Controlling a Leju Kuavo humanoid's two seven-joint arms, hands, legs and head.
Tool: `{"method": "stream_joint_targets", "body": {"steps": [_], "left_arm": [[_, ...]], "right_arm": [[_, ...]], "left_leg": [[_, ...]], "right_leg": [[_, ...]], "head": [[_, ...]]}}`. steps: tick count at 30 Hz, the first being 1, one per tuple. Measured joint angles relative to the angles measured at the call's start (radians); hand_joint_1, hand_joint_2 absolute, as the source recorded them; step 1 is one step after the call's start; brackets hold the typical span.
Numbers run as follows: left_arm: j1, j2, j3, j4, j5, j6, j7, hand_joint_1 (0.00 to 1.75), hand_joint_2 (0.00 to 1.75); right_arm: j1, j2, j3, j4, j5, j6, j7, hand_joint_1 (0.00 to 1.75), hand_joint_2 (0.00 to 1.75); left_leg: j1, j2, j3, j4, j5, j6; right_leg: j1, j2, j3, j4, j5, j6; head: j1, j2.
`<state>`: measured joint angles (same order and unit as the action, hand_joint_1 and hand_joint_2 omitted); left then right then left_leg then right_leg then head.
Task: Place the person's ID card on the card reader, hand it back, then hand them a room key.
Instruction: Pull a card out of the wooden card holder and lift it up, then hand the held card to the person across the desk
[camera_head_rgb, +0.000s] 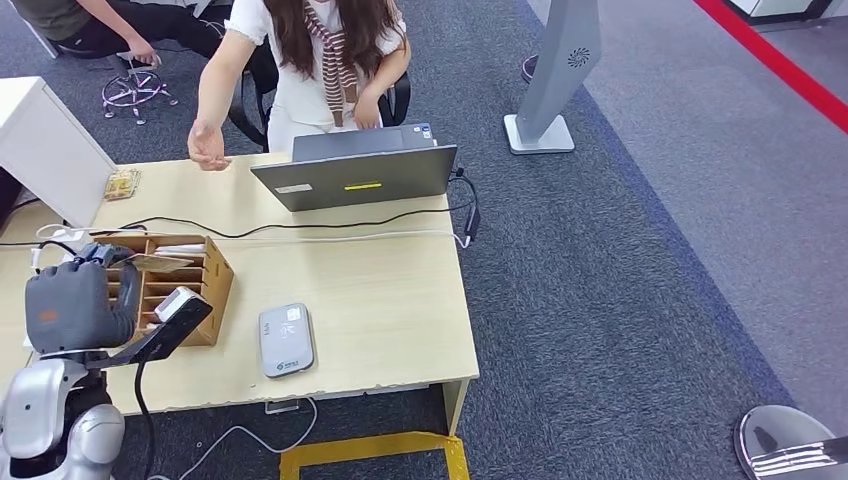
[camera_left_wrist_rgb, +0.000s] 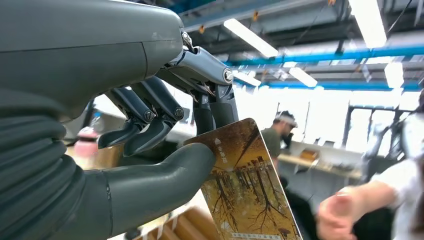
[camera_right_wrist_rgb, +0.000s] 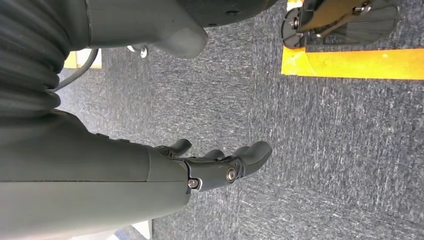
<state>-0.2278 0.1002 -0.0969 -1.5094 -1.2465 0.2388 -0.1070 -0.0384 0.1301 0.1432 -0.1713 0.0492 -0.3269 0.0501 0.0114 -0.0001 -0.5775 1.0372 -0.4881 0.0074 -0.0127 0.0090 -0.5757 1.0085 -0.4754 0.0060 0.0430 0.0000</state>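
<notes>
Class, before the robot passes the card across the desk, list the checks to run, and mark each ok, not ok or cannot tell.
1. Card held by left hand, thumb against fingers: ok.
2. Person's hand held out over the desk: ok.
3. Wooden organizer below the left hand, a possible obstacle: not ok.
4. Right hand hanging over the floor, holding nothing: ok.
5. Whether this card is the ID or the room key: cannot tell.

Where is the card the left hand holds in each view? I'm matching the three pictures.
Head view: the card sticks out past the left hand, above the wooden organizer.
Left wrist view: the card, pinched by the left hand.
Right wrist view: not in it.
Shared landmark: the person's outstretched hand.
</notes>
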Motion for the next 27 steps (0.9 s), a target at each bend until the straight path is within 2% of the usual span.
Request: {"method": "stream_joint_targets", "body": {"steps": [4,7,12,16,20,27], "left_arm": [[-0.028,-0.005,-0.037,-0.095,-0.012,0.008,0.022,1.75,1.75],[-0.127,-0.008,-0.046,-0.060,-0.070,0.045,0.065,1.75,1.75],[-0.382,-0.004,-0.046,0.233,-0.180,0.150,0.093,1.75,1.75],[-0.546,-0.004,-0.046,0.478,-0.236,0.157,0.117,1.75,1.75],[-0.636,-0.005,-0.046,0.626,-0.259,0.146,0.138,1.75,1.75],[-0.699,-0.012,-0.046,0.747,-0.283,0.135,0.165,1.75,1.75]], "right_arm": [[-0.001,0.003,-0.002,0.000,0.020,0.003,0.008,0.00,1.75],[-0.005,0.004,0.004,0.000,0.055,0.012,0.016,0.00,1.75],[-0.013,0.004,0.025,0.000,0.097,0.025,0.021,0.00,1.75],[-0.016,0.004,0.037,0.000,0.109,0.028,0.031,0.00,1.75],[-0.018,0.004,0.047,0.000,0.114,0.030,0.040,0.00,1.75],[-0.020,0.004,0.051,0.000,0.118,0.038,0.050,0.00,1.75]], "left_leg": [[0.000,0.000,0.000,0.000,0.000,0.000],[0.000,-0.002,0.000,0.001,0.001,0.001],[0.000,-0.003,0.000,0.000,0.005,-0.001],[0.000,-0.002,0.000,0.000,0.006,-0.001],[0.000,-0.002,0.000,0.000,0.006,-0.001],[0.000,-0.001,-0.002,0.000,0.005,-0.002]], "right_leg": [[0.000,0.000,0.000,0.000,0.000,0.000],[0.000,-0.002,0.000,0.000,0.001,0.000],[0.000,-0.003,0.000,0.000,0.004,-0.001],[0.000,-0.001,0.000,0.001,0.005,-0.001],[0.000,0.000,0.000,0.001,0.005,-0.001],[0.000,0.000,-0.002,0.000,0.005,-0.001]], "head": [[0.000,0.000],[0.000,0.000],[0.000,0.000],[0.000,0.000],[0.000,0.000],[0.000,0.000]]}}
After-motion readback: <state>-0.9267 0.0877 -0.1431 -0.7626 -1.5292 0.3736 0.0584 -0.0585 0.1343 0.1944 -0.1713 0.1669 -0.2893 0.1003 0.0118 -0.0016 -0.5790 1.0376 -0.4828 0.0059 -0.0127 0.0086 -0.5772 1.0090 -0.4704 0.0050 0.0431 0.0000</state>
